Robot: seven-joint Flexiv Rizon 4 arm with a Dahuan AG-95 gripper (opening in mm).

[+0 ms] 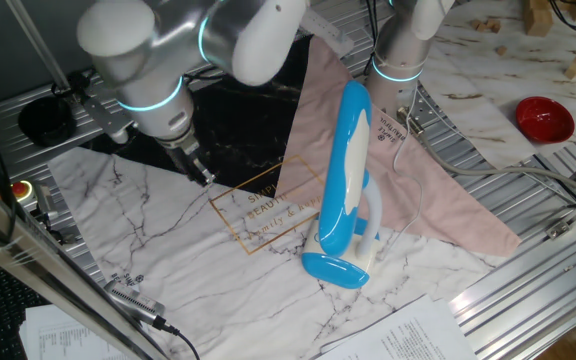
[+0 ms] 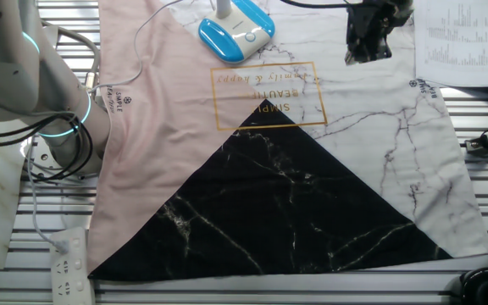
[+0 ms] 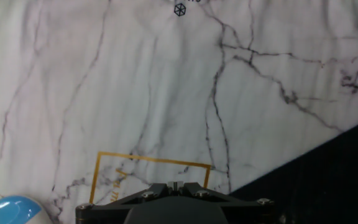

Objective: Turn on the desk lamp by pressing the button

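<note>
Lamp (image 1: 346, 190) sits in the middle of one fixed view, on the mat (image 1: 168, 240). Its long blue head leans up toward the top of the frame, and its oval base (image 1: 336, 268) rests lower down, near the bottom middle. The gripper (image 1: 200, 172) hangs at the left of the lamp, well apart from it, over the white part of the mat. So the lamp lies to the right of the gripper in this view.

In the other fixed view the base (image 2: 236, 31) shows at the top middle, with a small round button (image 2: 250, 36) on its top. The gripper (image 2: 369, 38) is at the upper right there, so the button lies to its left.

In the hand view only a blue bit of the lamp (image 3: 8, 210) peeks in at the lower left corner. The jaws are pressed together.
</note>
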